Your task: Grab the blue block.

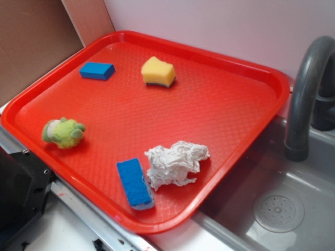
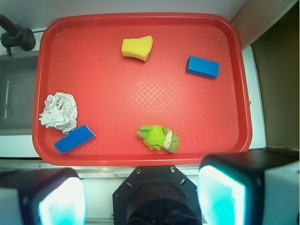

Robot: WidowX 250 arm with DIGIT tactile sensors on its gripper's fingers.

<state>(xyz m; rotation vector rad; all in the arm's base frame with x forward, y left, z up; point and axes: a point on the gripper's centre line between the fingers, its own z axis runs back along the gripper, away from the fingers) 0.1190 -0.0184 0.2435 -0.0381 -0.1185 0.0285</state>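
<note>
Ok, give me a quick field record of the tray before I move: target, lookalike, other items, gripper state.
target: blue block, lying flat near the tray's far side, clear of other items
lookalike: blue sponge, longer, touching the crumpled paper towel
other items: yellow sponge; green plush toy
surface: red tray, beside a grey sink
gripper: open, above the tray's near edge, holding nothing
contact with target: none yet

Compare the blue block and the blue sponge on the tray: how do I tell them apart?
The blue block is smooth with sharp edges; the blue sponge looks rough with rounded corners. The block is shorter, the sponge longer. The block lies alone near the yellow sponge; the blue sponge lies against the crumpled white cloth. Both are blue and lie flat on the red tray.
</note>
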